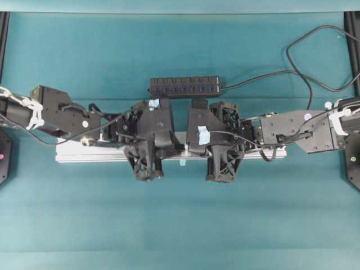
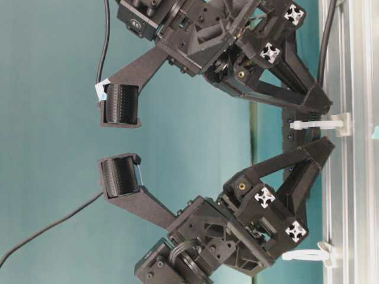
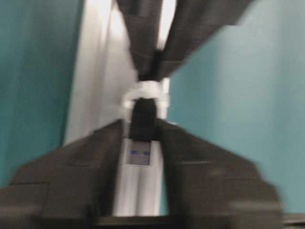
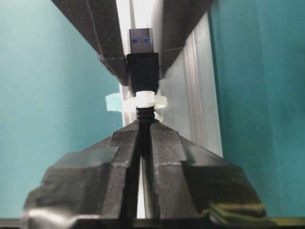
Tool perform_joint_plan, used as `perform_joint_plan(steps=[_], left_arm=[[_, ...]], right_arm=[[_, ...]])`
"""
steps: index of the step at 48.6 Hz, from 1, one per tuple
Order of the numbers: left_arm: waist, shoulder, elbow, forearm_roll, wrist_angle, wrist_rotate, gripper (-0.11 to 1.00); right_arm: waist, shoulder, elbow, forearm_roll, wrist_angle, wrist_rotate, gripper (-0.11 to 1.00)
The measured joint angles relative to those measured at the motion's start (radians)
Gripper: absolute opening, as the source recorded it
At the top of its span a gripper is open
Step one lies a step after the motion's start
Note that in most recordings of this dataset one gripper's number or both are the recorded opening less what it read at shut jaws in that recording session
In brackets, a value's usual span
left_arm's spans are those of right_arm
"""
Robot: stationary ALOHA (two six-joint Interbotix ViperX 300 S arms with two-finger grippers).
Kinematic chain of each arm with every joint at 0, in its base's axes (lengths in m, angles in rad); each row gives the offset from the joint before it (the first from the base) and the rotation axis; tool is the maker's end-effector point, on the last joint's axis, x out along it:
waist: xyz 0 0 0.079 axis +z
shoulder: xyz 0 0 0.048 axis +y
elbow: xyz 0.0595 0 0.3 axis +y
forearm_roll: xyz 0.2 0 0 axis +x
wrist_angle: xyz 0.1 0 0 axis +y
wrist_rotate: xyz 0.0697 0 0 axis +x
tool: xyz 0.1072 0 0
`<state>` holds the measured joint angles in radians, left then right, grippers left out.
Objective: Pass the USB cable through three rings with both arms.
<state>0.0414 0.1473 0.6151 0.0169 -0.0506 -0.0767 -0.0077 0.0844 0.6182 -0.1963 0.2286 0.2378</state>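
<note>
Teal cloth covers the whole table (image 1: 180, 225), and a long silver rail (image 1: 73, 153) runs left to right across its middle, with a black multi-port hub (image 1: 184, 87) lying on the far side of it. Both arms meet over the middle of the rail, tips nearly nose to nose.

What the coming move turns on is the line of the USB cable (image 4: 143, 114): its plug (image 4: 142, 67) lies along the rail, pointing from the right gripper (image 4: 144, 125) toward the left gripper (image 3: 143, 125), and it has just come through a white ring (image 4: 144, 101) that stands between the two tips. So the plug sits on the left arm's side of the ring and the cord on the right arm's side.

The right gripper is pressed together on the cord's ribbed neck just behind the ring. The left gripper's fingers (image 3: 90, 157) stand on either side of the plug body with the silver tip showing between them; the view is blurred, and I cannot tell whether they have clamped onto it or stand just off it.

From the low side view a second ring (image 2: 308, 254) stands further along the rail on the left arm's side. I would judge the left arm is the one placed to pull the plug onward along that same line.
</note>
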Motion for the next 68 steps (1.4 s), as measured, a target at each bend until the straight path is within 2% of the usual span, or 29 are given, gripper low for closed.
perform_joint_plan(steps=[20, 27, 32, 35, 46, 48, 68], left_arm=[[0.0, -0.005, 0.002, -0.002, 0.0, 0.0, 0.22], [0.0, -0.015, 0.011, 0.0, 0.003, 0.0, 0.22], [0.002, -0.034, 0.023, 0.0, 0.021, -0.002, 0.22], [0.003, -0.048, 0.032, 0.0, 0.035, -0.002, 0.22], [0.005, -0.101, 0.06, -0.002, 0.067, -0.002, 0.22], [0.003, -0.11, 0.064, -0.002, 0.072, -0.002, 0.22], [-0.003, -0.21, 0.103, -0.002, 0.144, -0.002, 0.22]], right_arm=[[-0.002, 0.0, -0.002, 0.0, 0.0, -0.002, -0.08], [-0.002, 0.0, -0.002, 0.0, 0.009, 0.0, -0.04], [0.0, -0.002, 0.003, 0.002, 0.032, 0.0, 0.05], [0.0, -0.002, 0.005, 0.002, 0.035, 0.0, 0.16], [0.0, -0.014, 0.006, 0.0, 0.038, 0.0, 0.75], [-0.002, -0.015, 0.005, 0.002, 0.037, 0.0, 0.77], [-0.008, -0.037, -0.015, -0.002, 0.035, -0.002, 0.73]])
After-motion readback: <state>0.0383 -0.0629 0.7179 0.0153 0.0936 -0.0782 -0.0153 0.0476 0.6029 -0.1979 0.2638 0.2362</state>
